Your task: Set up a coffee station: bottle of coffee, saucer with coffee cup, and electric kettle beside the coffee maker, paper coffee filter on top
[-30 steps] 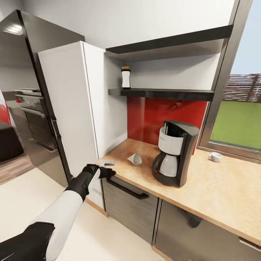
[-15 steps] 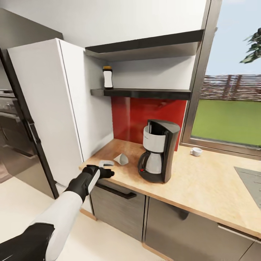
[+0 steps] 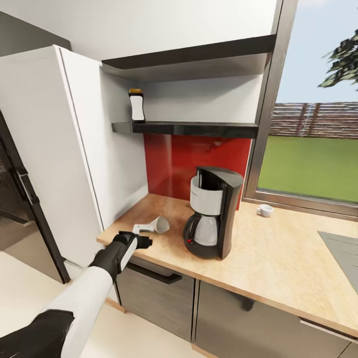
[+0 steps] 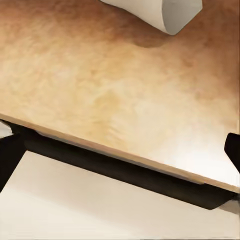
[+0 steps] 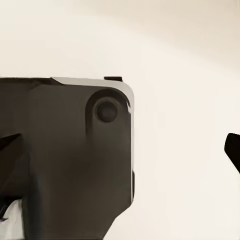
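The black and silver coffee maker (image 3: 211,219) stands on the wooden countertop (image 3: 278,258) in front of the red backsplash. A white paper coffee filter (image 3: 160,224) (image 4: 160,12) lies on its side just left of it. The bottle of coffee (image 3: 136,106), white with a brown cap, stands at the left end of the lower dark shelf (image 3: 189,128). A small white coffee cup (image 3: 264,210) sits near the window. My left gripper (image 3: 149,234) (image 4: 120,155) hovers open over the counter's front left edge, a short way from the filter. My right gripper (image 5: 120,147) is open above pale floor.
A tall white cabinet (image 3: 64,149) borders the counter on the left, with a dark oven column (image 3: 12,199) beyond it. Dark drawers (image 3: 154,293) run below the counter. A window (image 3: 313,149) closes the right side, and a sink drainboard corner (image 3: 343,248) shows at far right.
The whole head view has swung, sliding the kitchen leftward in the picture. My left gripper has come closer to the filter, now over the counter edge.
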Available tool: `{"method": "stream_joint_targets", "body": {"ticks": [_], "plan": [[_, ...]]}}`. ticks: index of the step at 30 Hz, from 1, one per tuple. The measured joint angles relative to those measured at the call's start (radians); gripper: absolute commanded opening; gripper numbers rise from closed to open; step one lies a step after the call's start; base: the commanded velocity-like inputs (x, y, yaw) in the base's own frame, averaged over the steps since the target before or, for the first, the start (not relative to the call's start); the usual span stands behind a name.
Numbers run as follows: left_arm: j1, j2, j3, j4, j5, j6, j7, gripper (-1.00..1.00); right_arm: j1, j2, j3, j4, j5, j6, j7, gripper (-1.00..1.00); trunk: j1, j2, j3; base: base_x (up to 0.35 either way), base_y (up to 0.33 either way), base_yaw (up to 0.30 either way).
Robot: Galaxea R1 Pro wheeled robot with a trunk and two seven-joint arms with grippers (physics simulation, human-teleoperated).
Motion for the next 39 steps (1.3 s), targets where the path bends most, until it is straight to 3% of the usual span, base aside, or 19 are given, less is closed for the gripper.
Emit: {"method": "stream_joint_targets", "body": {"ticks": [5, 14, 24, 25, 29, 34, 39], "plan": [[0.026, -0.006, -0.009, -0.009, -0.02, -0.023, -0.004, 1.0, 0.0, 0.024, -0.005, 0.0, -0.003, 0.001, 0.0, 1.0, -0.001, -0.001, 0.0, 0.201, 0.0, 0.0], [0.033, -0.008, -0.01, -0.011, -0.059, -0.039, -0.001, 1.0, 0.0, 0.023, -0.002, 0.0, -0.003, 0.001, 0.002, 1.0, -0.001, 0.0, 0.0, 0.28, 0.0, -0.146], [0.052, -0.006, -0.011, -0.008, -0.081, -0.086, -0.001, 1.0, 0.0, 0.026, -0.002, 0.003, -0.002, 0.001, 0.001, 1.0, 0.0, 0.0, 0.0, 0.04, 0.0, -0.166], [0.054, -0.006, -0.011, -0.008, -0.095, -0.213, -0.002, 1.0, 0.0, 0.026, -0.002, 0.003, -0.002, 0.001, 0.001, 1.0, 0.0, 0.0, 0.0, 0.003, 0.0, -0.023], [0.068, -0.007, -0.008, -0.006, -0.125, -0.247, 0.0, 1.0, 0.0, 0.026, -0.002, 0.006, -0.002, 0.001, -0.001, 1.0, 0.0, 0.0, 0.0, 0.001, 0.0, -0.006], [0.103, -0.005, -0.006, -0.008, -0.131, -0.263, 0.002, 1.0, 0.0, 0.025, -0.002, 0.007, -0.002, 0.001, -0.001, 1.0, 0.0, 0.0, 0.0, 0.0, 0.0, 0.0], [0.144, -0.004, -0.007, -0.007, -0.131, -0.343, 0.002, 1.0, 0.0, 0.024, -0.002, 0.007, -0.002, 0.002, -0.001, 1.0, 0.0, 0.0, 0.0, 0.026, 0.0, 0.0]]}}
